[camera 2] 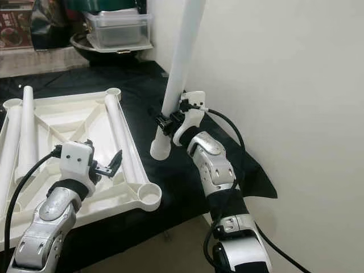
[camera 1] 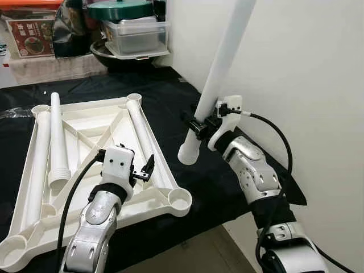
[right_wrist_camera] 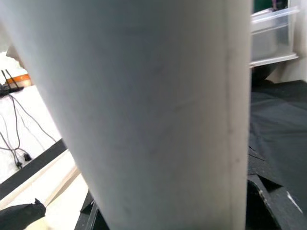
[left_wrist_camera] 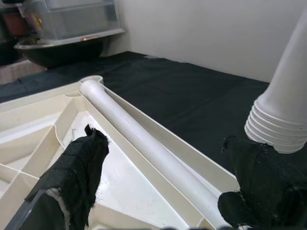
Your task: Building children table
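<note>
The white children's tabletop (camera 1: 74, 128) lies upside down on black cloth, with round sockets at its corners. Three white legs lie loose in it: one along its right rail (camera 1: 142, 133), two near its left side (camera 1: 57, 139). A fourth white leg (camera 1: 219, 74) stands nearly upright, threaded end hanging just above the cloth to the right of the tabletop. My right gripper (camera 1: 196, 124) is shut on this leg near its lower end. My left gripper (camera 1: 145, 169) is open, hovering over the tabletop's right rail close to the near-right corner socket (camera 1: 180, 199).
A white wall (camera 1: 296, 68) rises close on the right. At the back stand a dark bowl (camera 1: 122, 57) holding a clear lidded box (camera 1: 136, 34), and a red carton (camera 1: 31, 37). The black cloth ends at the near edge, with floor (camera 1: 193, 253) below.
</note>
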Robot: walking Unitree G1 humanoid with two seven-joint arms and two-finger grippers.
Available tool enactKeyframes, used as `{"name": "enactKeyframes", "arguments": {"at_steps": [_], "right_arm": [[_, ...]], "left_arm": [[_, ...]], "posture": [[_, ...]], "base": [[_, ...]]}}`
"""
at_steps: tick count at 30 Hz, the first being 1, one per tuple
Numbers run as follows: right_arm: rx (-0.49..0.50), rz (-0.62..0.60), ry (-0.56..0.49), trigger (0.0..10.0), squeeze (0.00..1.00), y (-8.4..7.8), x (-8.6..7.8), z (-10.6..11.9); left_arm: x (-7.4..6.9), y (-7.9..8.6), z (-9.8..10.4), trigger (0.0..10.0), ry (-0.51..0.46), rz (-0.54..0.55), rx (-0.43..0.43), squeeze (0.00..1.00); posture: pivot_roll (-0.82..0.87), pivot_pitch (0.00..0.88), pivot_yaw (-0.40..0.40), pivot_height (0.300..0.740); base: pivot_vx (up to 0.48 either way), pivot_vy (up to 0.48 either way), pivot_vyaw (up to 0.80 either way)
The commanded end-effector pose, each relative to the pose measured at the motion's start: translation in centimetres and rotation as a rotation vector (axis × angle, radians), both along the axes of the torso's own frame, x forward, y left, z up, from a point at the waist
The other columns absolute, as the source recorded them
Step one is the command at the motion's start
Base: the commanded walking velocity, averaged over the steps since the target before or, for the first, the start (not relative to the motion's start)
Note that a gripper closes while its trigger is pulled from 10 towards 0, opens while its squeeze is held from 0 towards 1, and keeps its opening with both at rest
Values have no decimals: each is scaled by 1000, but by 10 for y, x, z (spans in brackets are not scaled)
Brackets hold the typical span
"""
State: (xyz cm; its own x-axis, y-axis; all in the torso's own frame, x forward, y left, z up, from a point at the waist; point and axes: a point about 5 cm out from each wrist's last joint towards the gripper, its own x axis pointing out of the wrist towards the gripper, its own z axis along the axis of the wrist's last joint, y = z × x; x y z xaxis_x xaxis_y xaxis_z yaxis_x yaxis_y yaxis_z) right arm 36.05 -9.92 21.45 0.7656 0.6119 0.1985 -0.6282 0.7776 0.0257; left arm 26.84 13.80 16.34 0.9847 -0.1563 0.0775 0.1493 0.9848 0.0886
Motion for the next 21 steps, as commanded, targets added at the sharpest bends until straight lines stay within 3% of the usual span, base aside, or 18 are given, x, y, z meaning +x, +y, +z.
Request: {"name": "enactKeyframes", "arguments": {"at_steps": [1,21], "right_arm": [[-6,18,-3,10000,0,2,-2,1],[-97,210,-37,10000,0,11,-8,6]], "left_arm": [[-2,-2,-1,10000,10,-12,-9,0],[-9,-9,-7,10000,13,-8,55,0]], "posture": [[124,0,-90,740],[134,0,-107,740]], "base": [[0,476,0],[0,0,0]]}}
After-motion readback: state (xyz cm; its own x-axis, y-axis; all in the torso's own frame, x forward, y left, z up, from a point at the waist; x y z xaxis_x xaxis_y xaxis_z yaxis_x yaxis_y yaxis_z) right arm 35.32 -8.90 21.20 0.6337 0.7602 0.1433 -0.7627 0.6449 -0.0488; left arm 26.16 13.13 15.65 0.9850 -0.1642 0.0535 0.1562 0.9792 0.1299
